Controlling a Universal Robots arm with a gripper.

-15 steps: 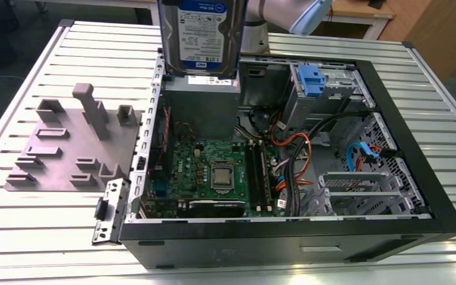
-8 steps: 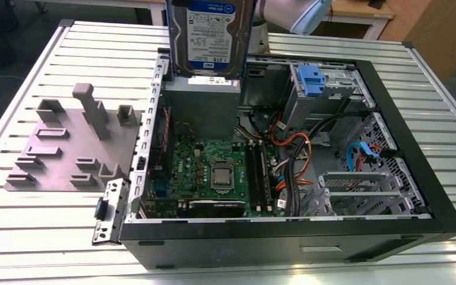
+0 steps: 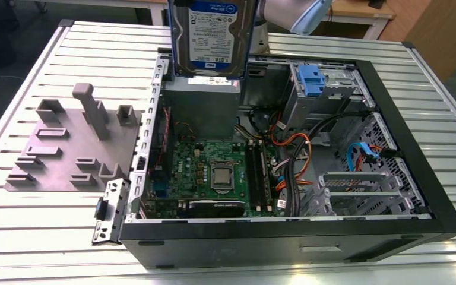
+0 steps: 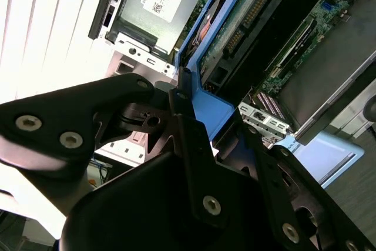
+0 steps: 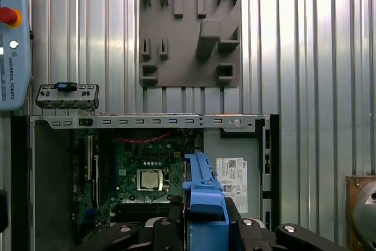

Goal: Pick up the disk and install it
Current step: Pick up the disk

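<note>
The disk (image 3: pixel 212 35), a silver hard drive with a white-and-blue label and blue rails, hangs upright in the air above the back of the open computer case (image 3: pixel 291 240). In both wrist views my gripper (image 5: pixel 205 218) is shut on the disk (image 5: pixel 202 195), with its black fingers (image 4: pixel 185 127) pressing on either side of the blue-railed edge (image 4: pixel 214 107). Seen from the first wrist view, the disk is above the motherboard (image 5: pixel 150 174) and beside the grey power supply box (image 5: pixel 232 174). The drive cage with its blue latch (image 3: pixel 311 80) sits at the case's far corner, to the exterior view's right of the disk.
A grey fixture plate (image 3: pixel 62 154) with upright pegs lies on the slatted metal table (image 3: pixel 38 237), to the exterior view's left of the case. Orange, blue and black cables (image 3: pixel 323 148) run through the case. A teach pendant (image 5: pixel 12 39) rests on the table.
</note>
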